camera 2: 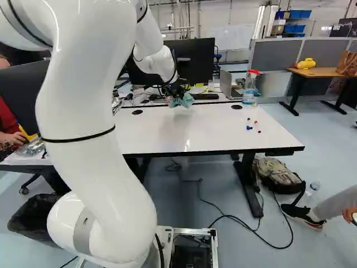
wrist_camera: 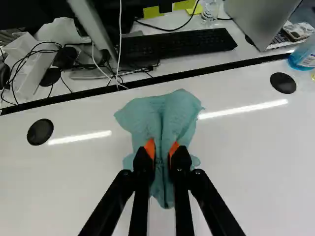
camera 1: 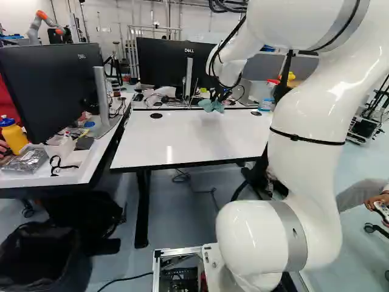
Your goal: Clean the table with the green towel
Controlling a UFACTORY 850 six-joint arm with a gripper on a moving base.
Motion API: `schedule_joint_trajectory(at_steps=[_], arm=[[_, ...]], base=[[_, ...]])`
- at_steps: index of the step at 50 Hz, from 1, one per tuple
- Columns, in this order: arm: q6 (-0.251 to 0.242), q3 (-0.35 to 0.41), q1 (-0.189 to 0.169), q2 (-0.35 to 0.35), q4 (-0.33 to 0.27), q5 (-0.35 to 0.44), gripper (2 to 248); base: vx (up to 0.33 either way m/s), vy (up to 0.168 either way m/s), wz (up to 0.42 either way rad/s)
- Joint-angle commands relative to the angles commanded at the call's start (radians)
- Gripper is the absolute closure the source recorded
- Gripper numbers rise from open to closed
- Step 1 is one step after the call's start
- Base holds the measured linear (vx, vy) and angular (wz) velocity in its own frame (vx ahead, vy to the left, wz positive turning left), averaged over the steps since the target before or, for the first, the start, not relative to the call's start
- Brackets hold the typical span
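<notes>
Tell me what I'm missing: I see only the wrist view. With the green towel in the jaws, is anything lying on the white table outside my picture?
Observer: Yes, a few small red and blue pieces lie on the table, toward its right side in the right base view.
Operator: And that blue-based thing near the round black disc?
Observer: It's a spray bottle, topped with a red spray head.
Operator: Anything on the floor by the table's legs?
Observer: A backpack, beside the leg at the right of the right base view.
</notes>
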Motion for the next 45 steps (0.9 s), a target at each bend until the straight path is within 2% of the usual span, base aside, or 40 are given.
schedule_joint_trajectory(at_steps=[36, 45], arm=[[0.0, -0.207, 0.001, -0.168, 0.0, 0.0, 199], [0.0, -0.22, 0.002, -0.178, 0.0, 0.0, 199]], base=[[0.0, 0.0, 0.0], [0.0, 0.0, 0.0]])
